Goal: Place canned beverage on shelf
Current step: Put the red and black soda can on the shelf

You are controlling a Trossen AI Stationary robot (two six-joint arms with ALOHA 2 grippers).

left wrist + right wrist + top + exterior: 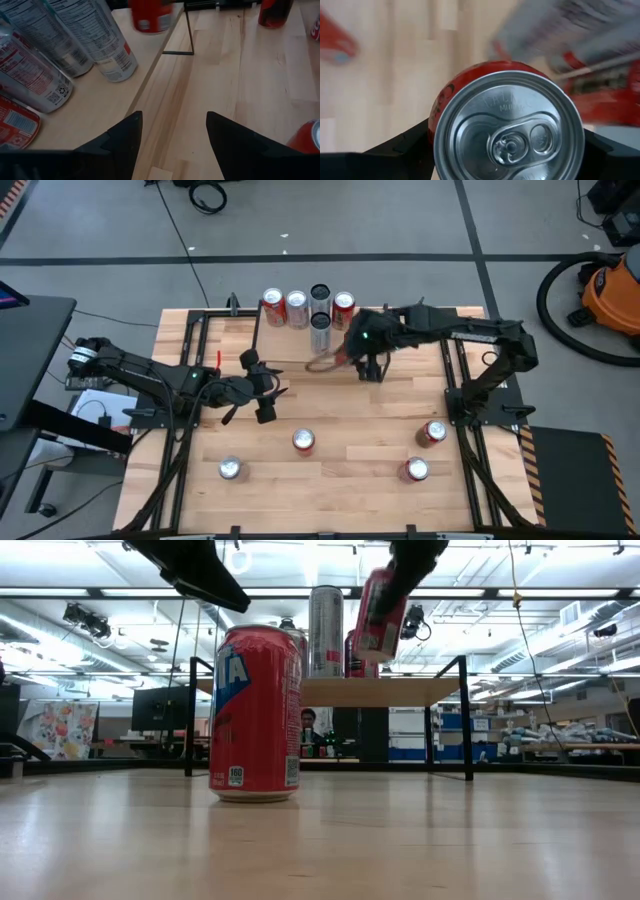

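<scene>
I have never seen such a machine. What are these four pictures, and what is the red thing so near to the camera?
This is a robot with two dark arms at a wooden table. One picture looks down from above, one looks level across the tabletop, and two come from cameras on the wrists. The right gripper holds a red can in the air near the shelf, a small wooden rack on black legs where several cans already stand. That can fills its wrist camera. The left gripper waits over the table, holding nothing. Four more cans stand on the table, one close to the low camera.
</scene>
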